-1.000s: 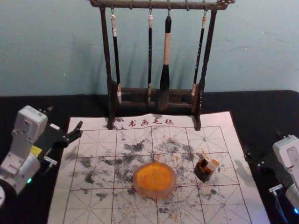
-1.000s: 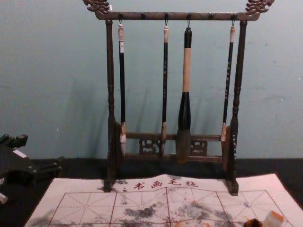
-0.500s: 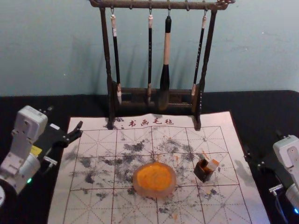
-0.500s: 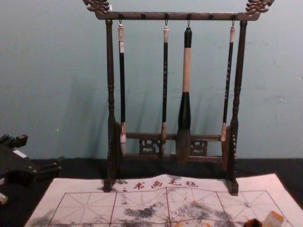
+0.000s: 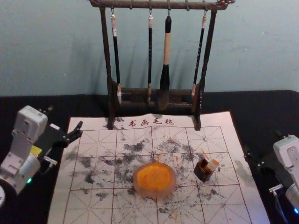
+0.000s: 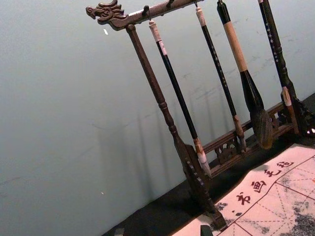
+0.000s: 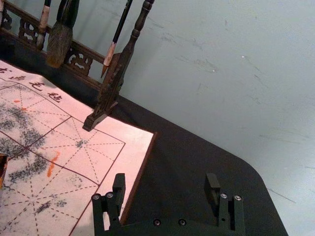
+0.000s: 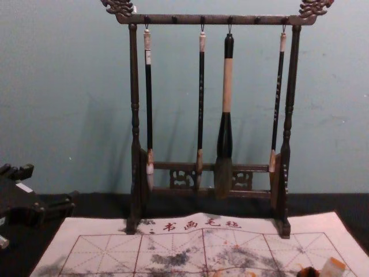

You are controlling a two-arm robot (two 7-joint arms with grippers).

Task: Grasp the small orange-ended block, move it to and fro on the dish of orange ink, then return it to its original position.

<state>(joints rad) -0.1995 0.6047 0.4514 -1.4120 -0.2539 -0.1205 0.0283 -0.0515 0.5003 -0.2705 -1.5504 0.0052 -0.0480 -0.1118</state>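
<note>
Head view first: the small orange-ended block [image 5: 213, 164] is leaning in a little dark holder [image 5: 204, 171], to the right of the dish of orange ink [image 5: 154, 179]. Nothing's got hold of it, so I'd call this pre-grasp. My worry is that snug fit: come in a bit off and you'd pinch the holder's wall too, and the whole lot gets dragged or tipped. Later, pushing too hard on that round dish could make it skate over the mat [image 5: 98, 205] or slop ink.

Right wrist view: the right hand [image 7: 165, 188] is spread open with nothing in it, off by the mat's edge. Probably the one for the job, being nearer. If it swings in low, it could clip the holder before lining up.

Chest view: the orange end points up and outward, so a grab too high would smear the fingers and maybe slip. The left hand [image 8: 52, 183] is parked off to the left, open and empty.

Left wrist view: brush rack [image 6: 165, 115] close ahead, so straying forward might snag hanging brushes.
</note>
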